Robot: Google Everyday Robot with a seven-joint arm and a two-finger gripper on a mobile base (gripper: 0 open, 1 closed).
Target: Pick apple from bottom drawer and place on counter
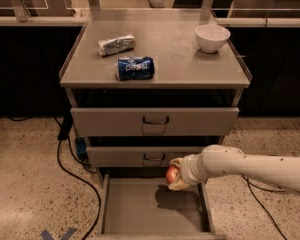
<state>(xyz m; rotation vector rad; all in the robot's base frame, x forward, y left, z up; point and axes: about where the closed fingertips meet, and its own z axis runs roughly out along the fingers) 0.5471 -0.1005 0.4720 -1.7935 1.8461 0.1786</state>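
Observation:
The bottom drawer [140,209] is pulled open below two drawers with dark handles; its grey floor shows bare. My gripper [175,174] reaches in from the right on a white arm and is shut on the red-orange apple [171,174]. It holds the apple above the drawer's back right part, just under the middle drawer's front. The apple's shadow lies on the drawer floor. The counter [175,54] is the grey-beige cabinet top, well above the gripper.
On the counter lie a blue Pepsi can [135,68] on its side, a crumpled silver packet [116,44] and a white bowl [212,37] at the back right. Black cables [72,169] run over the speckled floor left of the cabinet.

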